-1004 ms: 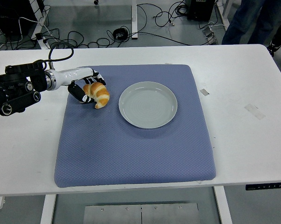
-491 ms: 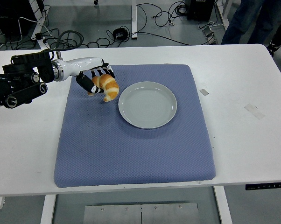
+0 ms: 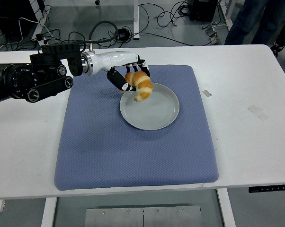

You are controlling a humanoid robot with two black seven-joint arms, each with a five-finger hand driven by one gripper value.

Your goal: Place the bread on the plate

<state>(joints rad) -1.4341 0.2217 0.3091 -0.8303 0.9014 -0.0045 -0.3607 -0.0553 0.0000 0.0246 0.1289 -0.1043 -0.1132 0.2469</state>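
The left hand [image 3: 128, 78] reaches in from the left edge with its fingers curled around the bread [image 3: 139, 85], a golden croissant, gripping it from above and holding it over the upper-left rim of the grey plate [image 3: 154, 113]. The plate sits on a blue mat [image 3: 133, 156] spread across the white table [image 3: 246, 132]. A person's legs [image 3: 253, 19] show at the top right

A golden-brown, crescent-shaped bread roll [image 3: 140, 86] hangs tilted, one tip pointing down, over the upper-left rim of the plate. The plate [image 3: 156, 116] is round, pale grey-green and shallow, lying flat with nothing resting on it. The bread's lower tip is just above the plate.
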